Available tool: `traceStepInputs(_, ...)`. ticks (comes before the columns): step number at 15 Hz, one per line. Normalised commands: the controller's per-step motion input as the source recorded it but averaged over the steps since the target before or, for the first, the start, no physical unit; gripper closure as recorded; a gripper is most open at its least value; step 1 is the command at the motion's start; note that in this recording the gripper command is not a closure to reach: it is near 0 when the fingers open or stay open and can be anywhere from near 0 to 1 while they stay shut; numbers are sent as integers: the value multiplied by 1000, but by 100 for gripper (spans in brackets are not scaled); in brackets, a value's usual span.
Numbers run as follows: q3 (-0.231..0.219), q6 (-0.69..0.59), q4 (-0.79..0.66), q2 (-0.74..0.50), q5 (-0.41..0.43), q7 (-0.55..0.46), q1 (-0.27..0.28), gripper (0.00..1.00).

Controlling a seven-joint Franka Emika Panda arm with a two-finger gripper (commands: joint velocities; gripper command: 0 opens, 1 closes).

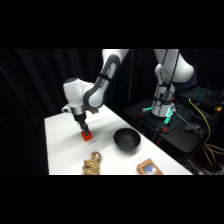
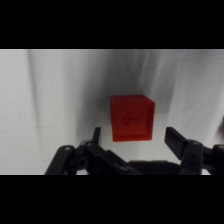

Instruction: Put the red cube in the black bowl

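Because the red cube [image 1: 87,135] must be taken before it can be carried to the black bowl [image 1: 126,140], the gripper [image 1: 81,125] is held straight down over it, low above the table [image 1: 60,150], with the arm reaching in from the base at the upper right. As seen from the wrist camera, the two fingers [image 2: 176,140] are spread apart with the red cube [image 2: 132,118] lying between them and a gap left on either side, so nothing is clamped yet; whether the tips have come level with the cube's sides cannot be told. The cube rests on the table's bare white surface toward the middle of its width, nearer the far edge than the near one, while the bowl is set well apart from it toward the right edge. The bowl stands upright with its hollow turned up, and nothing can be made out inside it, though its dark interior leaves little to be read. Near the front edge a tan striped object [image 1: 92,164] is lying, and near the front right corner a tan box with a blue face [image 1: 149,167] is placed; both are left clear of the line between cube and bowl. The grasp is judged to be the step in hand, the transfer not yet begun.
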Motion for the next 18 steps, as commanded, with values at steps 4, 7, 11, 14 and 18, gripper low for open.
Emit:
traceStepInputs(4,63,264,-168,-40,41,-42,-71,0)
traceStepInputs(7,77,254,-115,-9,61,-30,-87,0)
traceStepInputs(11,84,227,-81,-6,75,-23,-102,100)
traceStepInputs(14,72,187,-89,-59,52,-21,-81,100)
traceStepInputs(18,21,86,-136,-163,14,48,-19,100)
